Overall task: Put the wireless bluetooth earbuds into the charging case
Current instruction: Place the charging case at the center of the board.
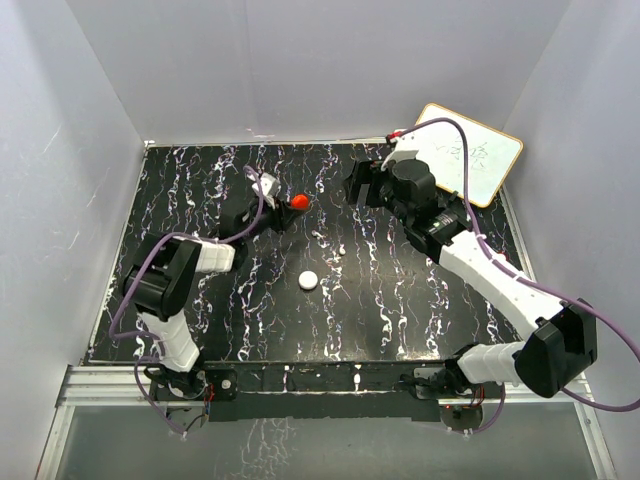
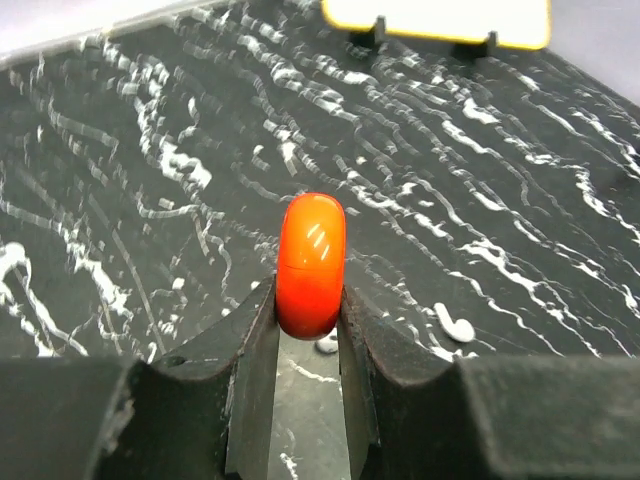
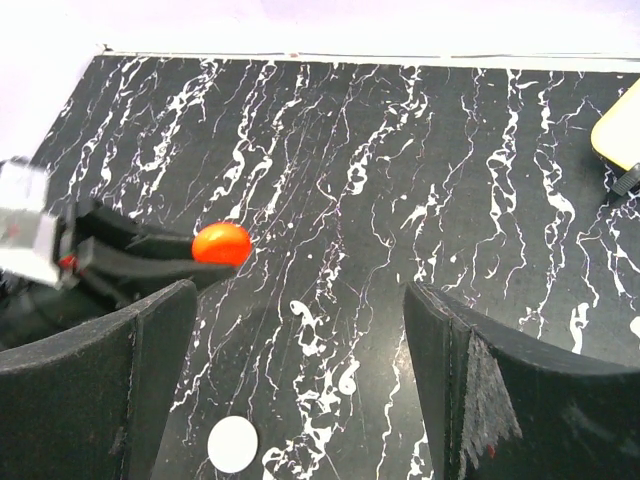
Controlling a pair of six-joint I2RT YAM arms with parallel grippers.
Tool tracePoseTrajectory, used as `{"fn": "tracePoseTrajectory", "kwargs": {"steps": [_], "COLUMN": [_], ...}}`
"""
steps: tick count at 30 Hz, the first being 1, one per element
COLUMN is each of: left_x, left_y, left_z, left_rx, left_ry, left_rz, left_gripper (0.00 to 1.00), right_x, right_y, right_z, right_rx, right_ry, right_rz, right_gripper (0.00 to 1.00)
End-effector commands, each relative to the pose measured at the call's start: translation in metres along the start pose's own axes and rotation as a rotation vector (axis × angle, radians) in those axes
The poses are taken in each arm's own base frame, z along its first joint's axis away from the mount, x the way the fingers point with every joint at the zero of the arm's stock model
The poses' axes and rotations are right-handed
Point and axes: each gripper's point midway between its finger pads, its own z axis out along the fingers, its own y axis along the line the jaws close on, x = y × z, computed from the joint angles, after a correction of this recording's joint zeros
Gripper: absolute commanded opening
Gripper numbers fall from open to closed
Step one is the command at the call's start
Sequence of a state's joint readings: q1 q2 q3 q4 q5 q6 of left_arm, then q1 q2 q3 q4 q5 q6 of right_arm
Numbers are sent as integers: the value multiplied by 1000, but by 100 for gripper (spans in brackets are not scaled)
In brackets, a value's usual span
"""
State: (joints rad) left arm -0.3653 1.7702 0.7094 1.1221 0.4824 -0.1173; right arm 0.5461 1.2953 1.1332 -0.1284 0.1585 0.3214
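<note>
One red charging case [image 1: 299, 201] [image 2: 311, 262] [image 3: 221, 243] stood on its edge, pinched between the fingertips of the left gripper [image 1: 291, 206] [image 2: 310, 305] [image 3: 200, 258]. In the left wrist view a thin seam ran across its glossy rim. From above, it sat toward 12 o'clock over the table [image 1: 200, 300], a little left of the middle line. It was held well clear of the surface. The earbuds could not be picked out in any view.

That left gripper was clenched on the case, one pad on each flat face, and its arm reached in from 8 o'clock.

At 6 o'clock from the case, well apart from it, a white round puck [image 1: 308, 280] [image 3: 232, 443] lay flat near the table's middle.

At 3 o'clock from the case the right gripper [image 1: 362, 186] [image 3: 298, 300] hovered over the marbled top. Its jaws were spread wide with nothing between them, and its wrist camera looked toward the case and the left fingers.

Out at 2 o'clock a yellow-framed whiteboard [image 1: 470, 150] [image 2: 435, 20] [image 3: 620, 135] lay tilted in the far right corner, beside the wall.
</note>
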Motion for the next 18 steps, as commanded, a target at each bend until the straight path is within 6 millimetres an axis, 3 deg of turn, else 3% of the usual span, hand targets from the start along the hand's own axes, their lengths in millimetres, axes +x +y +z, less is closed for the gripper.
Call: {"fn": "tracePoseTrajectory", "kwargs": {"steps": [1, 7, 18], "left_x": [27, 60, 89], "left_y": [27, 49, 73], "left_z": [4, 4, -4], "left_rx": [-74, -163, -316], "left_ry": [156, 273, 428], "left_rz": [-224, -334, -357], "left_gripper": [0, 0, 0], "right_x": [-20, -20, -14], "right_y": [3, 1, 3], "right_z": [-5, -6, 1], "right_rx": [-17, -22, -46], "right_ry": [-81, -86, -70], "right_rz": [18, 20, 24], "right_gripper": [83, 83, 83]}}
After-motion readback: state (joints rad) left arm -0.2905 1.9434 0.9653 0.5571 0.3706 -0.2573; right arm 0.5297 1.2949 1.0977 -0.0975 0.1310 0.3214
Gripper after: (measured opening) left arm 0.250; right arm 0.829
